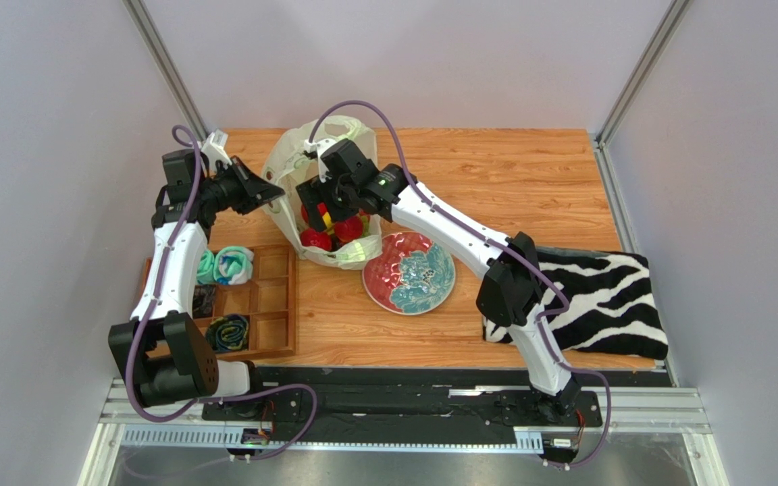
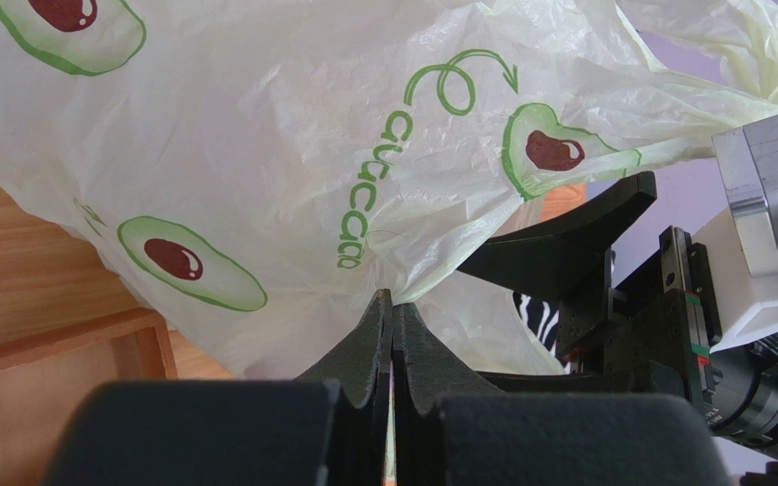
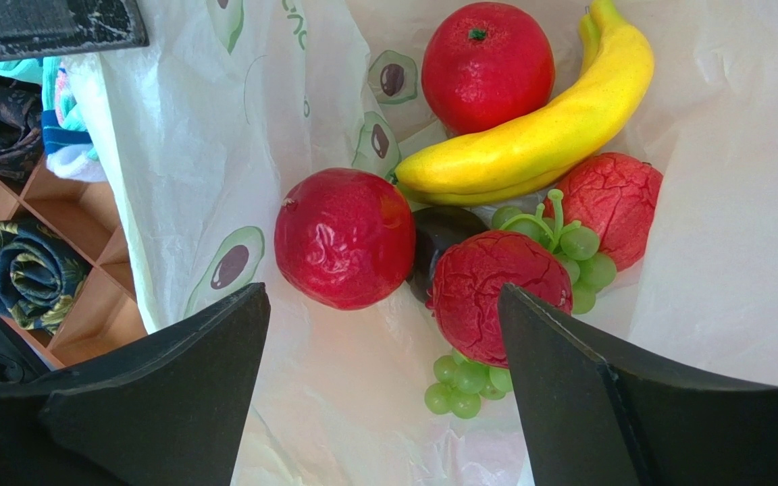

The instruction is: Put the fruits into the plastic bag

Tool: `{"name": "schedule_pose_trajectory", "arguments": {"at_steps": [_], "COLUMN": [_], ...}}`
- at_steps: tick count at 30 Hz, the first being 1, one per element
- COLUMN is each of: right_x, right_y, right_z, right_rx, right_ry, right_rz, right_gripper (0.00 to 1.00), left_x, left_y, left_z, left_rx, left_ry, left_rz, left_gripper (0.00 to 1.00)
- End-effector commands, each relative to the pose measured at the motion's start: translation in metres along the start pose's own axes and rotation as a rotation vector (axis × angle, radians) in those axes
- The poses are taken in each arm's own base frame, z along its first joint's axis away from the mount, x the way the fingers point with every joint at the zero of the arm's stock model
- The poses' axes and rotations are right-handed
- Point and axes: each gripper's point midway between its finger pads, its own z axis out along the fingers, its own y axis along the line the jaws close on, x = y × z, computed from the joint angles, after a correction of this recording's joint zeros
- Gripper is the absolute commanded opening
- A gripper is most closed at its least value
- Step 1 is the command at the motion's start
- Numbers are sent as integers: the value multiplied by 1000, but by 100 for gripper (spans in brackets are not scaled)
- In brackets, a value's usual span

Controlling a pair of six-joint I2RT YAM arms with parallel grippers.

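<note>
The pale yellow-green plastic bag (image 1: 307, 162) stands open at the table's back left. My left gripper (image 2: 393, 304) is shut on a pinch of the plastic bag (image 2: 292, 152) at its left rim (image 1: 271, 190). My right gripper (image 3: 383, 334) is open and empty, hovering in the bag's mouth (image 1: 324, 203). Inside the bag lie a yellow banana (image 3: 535, 127), several red round fruits (image 3: 347, 238), a green grape bunch (image 3: 566, 248) and a dark oval fruit (image 3: 439, 238), partly hidden between the red ones.
A red-and-teal plate (image 1: 409, 273) lies just right of the bag. A wooden compartment tray (image 1: 261, 304) with rolled cloth bundles (image 1: 226, 265) sits at the left. A zebra-striped cloth (image 1: 606, 299) covers the right front.
</note>
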Motion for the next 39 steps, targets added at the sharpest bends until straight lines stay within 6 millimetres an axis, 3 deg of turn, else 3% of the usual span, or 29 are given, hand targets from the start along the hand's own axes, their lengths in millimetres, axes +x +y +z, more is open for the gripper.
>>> {"name": "schedule_pose_trajectory", "arguments": {"at_steps": [1, 4, 9, 10, 13, 16, 24, 30, 33, 36, 39], "right_x": [-52, -69, -67, -53, -39, -33, -14, 9, 20, 12, -25], "right_y": [14, 3, -28, -44, -68, -79, -93, -81, -78, -72, -63], "right_z": [-46, -76, -109, -103, -103, -95, -57, -34, -26, -31, -51], "right_rx": [-32, 30, 114, 147, 183, 183, 154, 61, 38, 11, -17], "right_ry": [-155, -224, -276, -245, -221, -210, -125, -39, 8, 16, -57], "right_rz": [-22, -19, 27, 48, 115, 134, 182, 211, 234, 251, 264], "right_gripper": [86, 85, 83, 82, 80, 79, 76, 70, 47, 1, 0], "left_x": [-9, -10, -8, -9, -9, -9, -11, -10, -8, -14, -36], "left_y": [-13, -14, -12, -12, -13, -12, -13, -10, -7, -9, -30], "left_z": [-11, -11, -10, -10, -11, -10, -11, -8, -6, -5, -7], "left_rx": [31, 30, 29, 29, 30, 30, 25, 21, 17, 25, 70], "left_ry": [-45, -46, -41, -41, -42, -40, -43, -35, -29, -44, -83], "left_rz": [45, 48, 44, 42, 45, 44, 47, 38, 26, 14, -3], "left_gripper": [0, 0, 0, 0, 0, 0, 0, 0, 0, 0, 0]}}
